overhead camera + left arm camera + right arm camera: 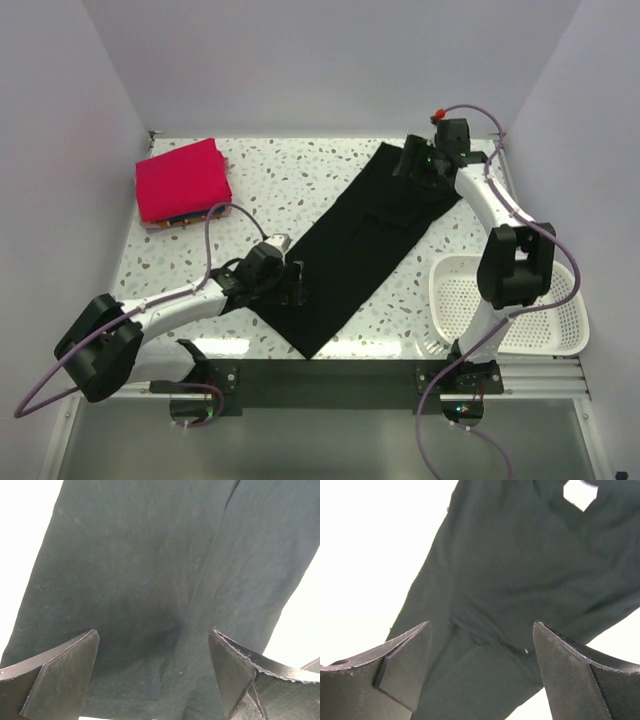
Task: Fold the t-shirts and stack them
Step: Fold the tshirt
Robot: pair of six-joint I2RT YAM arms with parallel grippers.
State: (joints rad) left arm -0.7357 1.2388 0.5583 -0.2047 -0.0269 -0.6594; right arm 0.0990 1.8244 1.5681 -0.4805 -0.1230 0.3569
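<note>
Two shirts are showing plainly. A black t-shirt (pixel 365 240) is lying folded into a long narrow strip on the speckled surface (pixel 300 180), its long axis running diagonally from the upper right of the frame down to the lower centre. Its cloth is looking matte and soft, with a lengthwise fold line. A pinkish-red t-shirt (pixel 182 178) is sitting as a neat rectangle at upper left, atop coloured layers (pixel 190 217). The left end effector (pixel 288 282) is hovering over the strip's lower end, fingers spread apart, gripping nothing. The right end effector (pixel 414 165) is hovering over the upper end, fingers likewise apart. A white mesh basket (pixel 570 325) is resting at lower right.
</note>
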